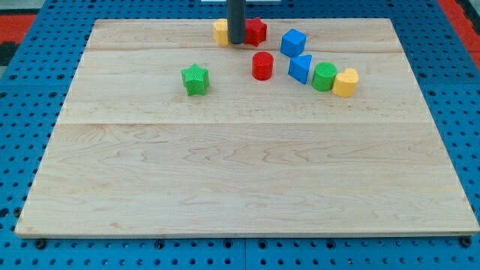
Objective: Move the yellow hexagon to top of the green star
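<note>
The yellow hexagon (pixel 220 31) sits near the view's top edge of the wooden board, partly hidden behind my rod. My tip (pixel 236 42) rests just to the right of it, between it and a red star (pixel 256 31). The green star (pixel 195 79) lies below and to the left of the yellow hexagon, apart from it.
A red cylinder (pixel 262 66) stands right of the green star. A blue cube (pixel 293 42), a blue triangular block (pixel 301 68), a green cylinder (pixel 324 76) and a yellow heart-like block (pixel 346 82) cluster at the upper right. The wooden board (pixel 240 180) lies on a blue pegboard.
</note>
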Controlling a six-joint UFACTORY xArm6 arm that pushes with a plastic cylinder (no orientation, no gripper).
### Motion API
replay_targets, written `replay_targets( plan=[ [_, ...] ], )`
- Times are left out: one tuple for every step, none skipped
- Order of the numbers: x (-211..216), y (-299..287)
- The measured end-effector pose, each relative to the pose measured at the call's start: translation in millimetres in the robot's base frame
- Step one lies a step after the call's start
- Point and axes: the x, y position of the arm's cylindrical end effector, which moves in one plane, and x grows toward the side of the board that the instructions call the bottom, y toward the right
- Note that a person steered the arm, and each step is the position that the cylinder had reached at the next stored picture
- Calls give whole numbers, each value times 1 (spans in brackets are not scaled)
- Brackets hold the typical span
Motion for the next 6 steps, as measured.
replay_targets(
  plan=[
    [-35,24],
    [-40,-6],
    [-11,-50],
    [57,-49],
    [89,-39],
    [79,18]
  ],
)
